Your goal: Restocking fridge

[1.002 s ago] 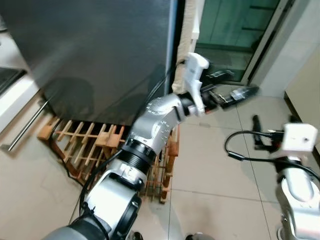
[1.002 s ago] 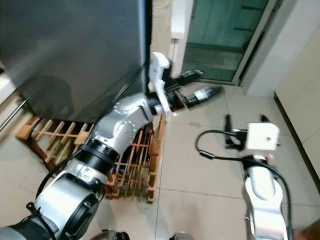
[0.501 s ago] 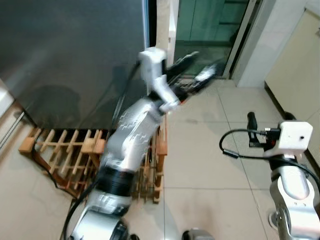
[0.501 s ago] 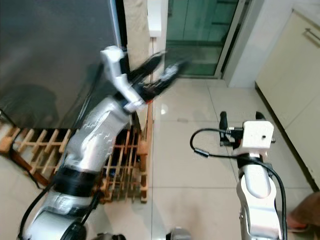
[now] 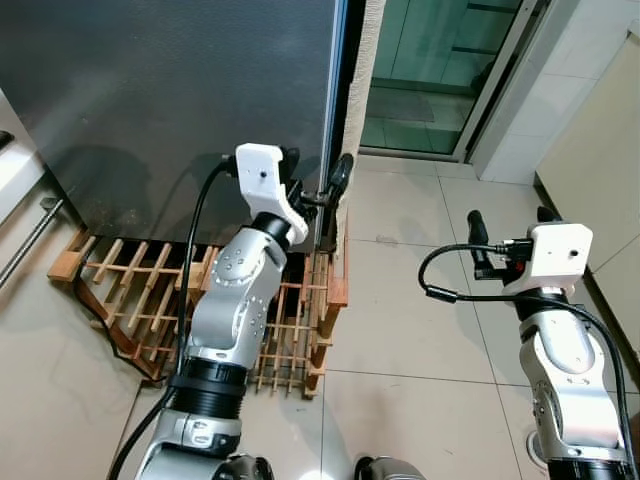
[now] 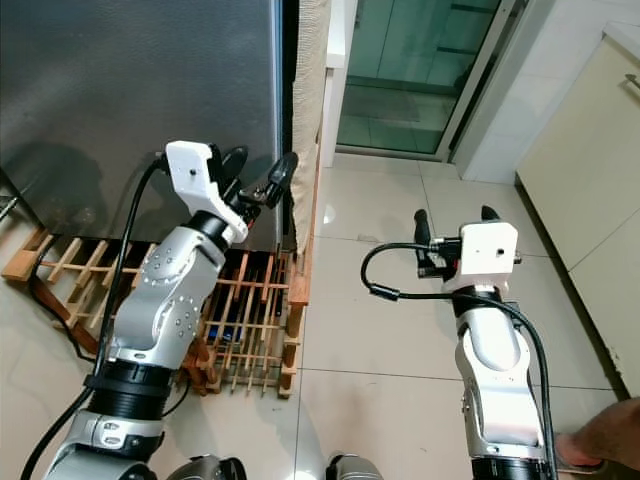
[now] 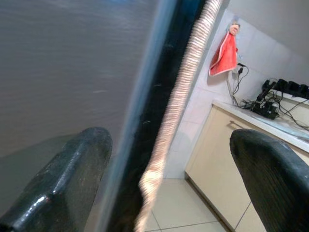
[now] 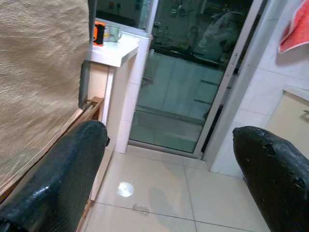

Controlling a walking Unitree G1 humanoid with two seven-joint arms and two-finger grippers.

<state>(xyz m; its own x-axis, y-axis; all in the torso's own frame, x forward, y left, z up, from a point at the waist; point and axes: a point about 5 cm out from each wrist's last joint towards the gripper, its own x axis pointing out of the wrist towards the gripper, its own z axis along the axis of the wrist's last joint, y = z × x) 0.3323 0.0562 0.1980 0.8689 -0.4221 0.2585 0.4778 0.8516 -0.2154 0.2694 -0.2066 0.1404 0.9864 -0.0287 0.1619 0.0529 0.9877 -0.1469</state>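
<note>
The fridge (image 5: 180,90) is a tall dark grey appliance with its door shut, filling the upper left. My left gripper (image 5: 316,178) is open at the door's right edge (image 7: 145,121), one finger (image 7: 63,179) against the grey front and the other finger (image 7: 270,174) beyond a beige ribbed strip (image 7: 181,96) that runs along that edge. Nothing is clamped. My right gripper (image 5: 510,222) is held over the tiled floor to the right, open, with nothing between its fingers (image 8: 58,183).
A wooden rack (image 5: 150,290) lies on the floor at the fridge's foot. A glass sliding door (image 5: 440,60) is behind, cream cabinets (image 5: 600,150) stand on the right, and a white counter (image 5: 15,170) on the left. Part of a person (image 6: 600,435) shows at lower right.
The camera has swung. My left arm has drawn back from reaching out past the fridge, and its open fingers now straddle the door's right edge. The right arm keeps its pose.
</note>
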